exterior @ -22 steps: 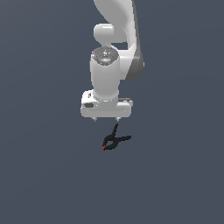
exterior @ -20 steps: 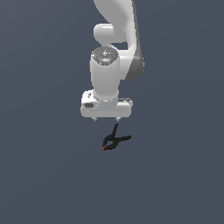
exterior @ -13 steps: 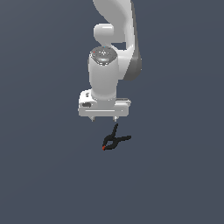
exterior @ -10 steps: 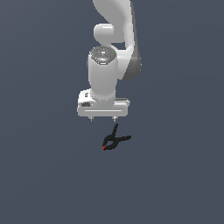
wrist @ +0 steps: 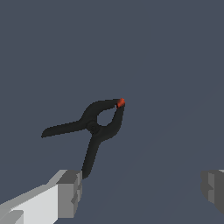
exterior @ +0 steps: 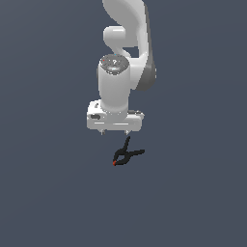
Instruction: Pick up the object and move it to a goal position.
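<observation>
One claw hanging over one spring clamp on a plain grey desk.

A single white arm is reaching down in the exterior view, its claw (exterior: 114, 131) pointing at the desk (exterior: 53, 193) with both fingers spread wide apart and nothing gripped between them. One small black spring clamp (exterior: 126, 155) is lying flat on the desk just below the claw and slightly toward the exterior view's right, apart from the fingertips. Its two thin handles are splaying out, and its one red-orange tip is pointing toward the exterior view's lower left. In the wrist view the clamp (wrist: 94, 127) is sitting off to one side of the open gap, one handle ending close to a finger (wrist: 69, 193) while the other finger (wrist: 214, 187) is standing well apart from it.
</observation>
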You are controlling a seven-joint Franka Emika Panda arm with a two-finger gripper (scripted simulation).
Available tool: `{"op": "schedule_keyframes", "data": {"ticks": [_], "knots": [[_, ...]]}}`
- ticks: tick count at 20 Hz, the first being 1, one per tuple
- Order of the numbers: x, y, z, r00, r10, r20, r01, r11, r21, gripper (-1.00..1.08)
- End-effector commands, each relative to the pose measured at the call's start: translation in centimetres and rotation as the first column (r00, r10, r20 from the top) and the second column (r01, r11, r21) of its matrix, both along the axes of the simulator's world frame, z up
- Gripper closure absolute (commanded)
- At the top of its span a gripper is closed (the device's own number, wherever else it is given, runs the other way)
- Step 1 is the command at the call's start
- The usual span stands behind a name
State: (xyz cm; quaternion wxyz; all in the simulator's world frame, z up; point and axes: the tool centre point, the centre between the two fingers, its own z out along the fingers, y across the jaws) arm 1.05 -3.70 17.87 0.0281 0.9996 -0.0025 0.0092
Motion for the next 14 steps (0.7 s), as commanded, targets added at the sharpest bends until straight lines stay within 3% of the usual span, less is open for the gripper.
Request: {"op": "schedule_keyframes", "data": {"ticks": [1,8,14], "knots": [[0.1,0.2,-0.4,0.999,-0.032,0.001,0.032,0.999,0.004,-0.92],[0.5,1.1,-2.2,0.985,-0.172,0.002,0.171,0.985,0.02,-0.92],[1.0,2.1,-4.4,0.945,-0.328,-0.001,0.328,0.944,0.035,-0.92]]}}
